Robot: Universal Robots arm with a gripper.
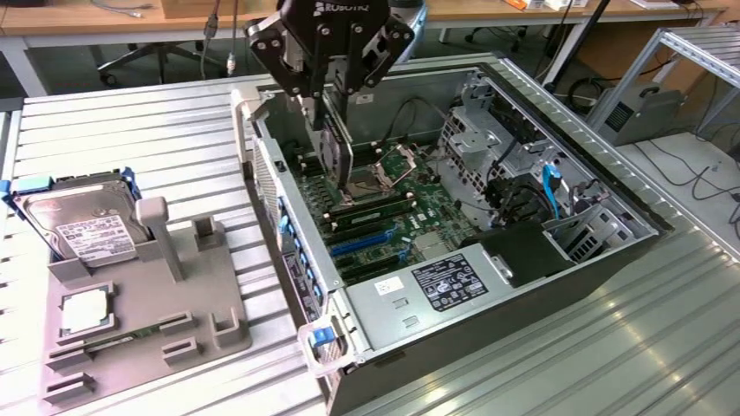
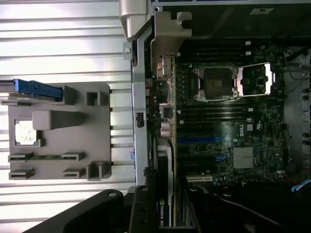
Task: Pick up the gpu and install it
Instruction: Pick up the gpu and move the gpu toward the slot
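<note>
GPU hangs on edge inside the open case, over the motherboard and close to the case wall facing the holder. I see my gripper pinching its upper edge. It does not touch the board.

The gpu is a thin black card, held upright on its edge in the gripper inside the open case. It hangs high over the motherboard, beside the rear wall; its lower edge does not touch the board. From the wrist it shows edge-on, with an NVIDIA label.
</note>
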